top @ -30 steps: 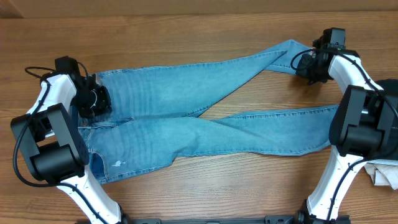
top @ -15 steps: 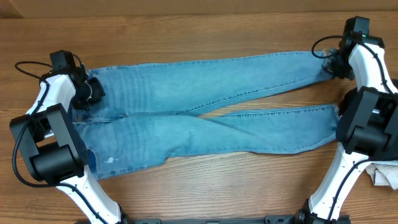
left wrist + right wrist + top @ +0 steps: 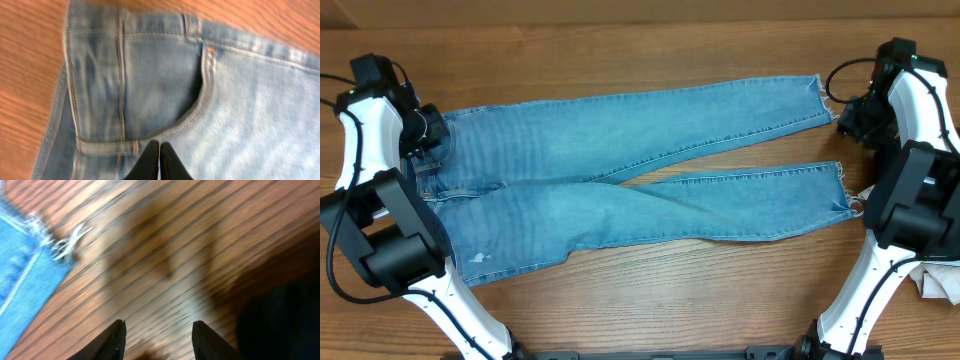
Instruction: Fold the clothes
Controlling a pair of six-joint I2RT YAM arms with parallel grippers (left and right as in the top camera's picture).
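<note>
- The jeans [image 3: 620, 170] lie flat on the table [image 3: 650, 60]. The waist is at the left and the two legs run to the right in a narrow V.
- The left fingers [image 3: 150, 160] are pressed shut just over the denim, below the front pocket [image 3: 200, 95] and near the waistband [image 3: 97, 75]. No cloth shows between them.
- The right fingers [image 3: 112, 340] stand apart over bare wood and hold nothing. The frayed hem [image 3: 817, 100] of the far leg lies just beside them, not touching. This view is blurred, so their height above the table cannot be told.
- The step in hand appears to be the end of laying out: the cloth is smooth and no fold has been made yet.
- The next move probably calls for a fresh hold at each end, one on the waist edge and one on a hem. One leg can then be brought over the other, or the hems carried across to the waist.
- The near leg's hem [image 3: 842, 185] is likely the easier reach for the right arm.
</note>
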